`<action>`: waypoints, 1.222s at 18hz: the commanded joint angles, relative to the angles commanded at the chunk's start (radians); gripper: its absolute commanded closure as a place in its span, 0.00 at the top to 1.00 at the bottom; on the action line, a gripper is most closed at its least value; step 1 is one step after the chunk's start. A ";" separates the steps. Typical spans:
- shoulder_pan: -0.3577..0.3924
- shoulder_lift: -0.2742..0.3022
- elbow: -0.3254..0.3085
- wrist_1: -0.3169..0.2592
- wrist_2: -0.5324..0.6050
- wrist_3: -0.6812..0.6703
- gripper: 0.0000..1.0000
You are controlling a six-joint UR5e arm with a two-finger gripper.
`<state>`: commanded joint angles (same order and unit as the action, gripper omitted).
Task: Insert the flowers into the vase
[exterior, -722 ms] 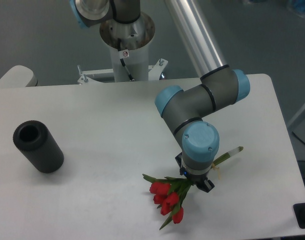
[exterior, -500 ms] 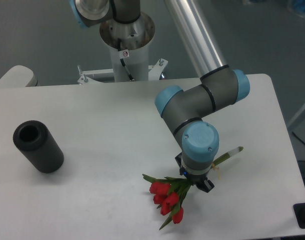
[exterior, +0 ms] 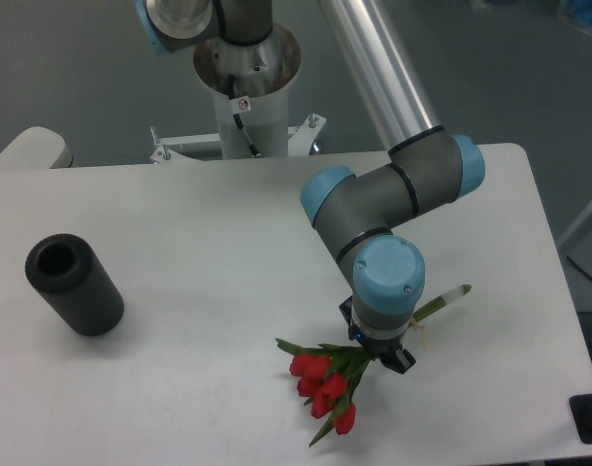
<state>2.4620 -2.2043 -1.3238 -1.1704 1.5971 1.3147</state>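
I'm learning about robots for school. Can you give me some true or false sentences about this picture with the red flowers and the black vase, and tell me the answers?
1. The flowers are already standing in the vase. False: they are at the front of the table, far to the right of the vase.
2. The vase has a round hole in its top. True.
3. The gripper is right over the flower stems. True, though the wrist hides whether it is shut on them.
4. The flower buds are yellow. False: they are red, with green leaves.
5. The pale stem end sticks out past the wrist on the right. True.
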 joint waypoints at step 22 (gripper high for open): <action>-0.141 0.155 -0.041 0.101 -0.465 -0.465 0.00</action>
<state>2.3210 -2.0495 -1.3652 -1.0692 1.1323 0.8500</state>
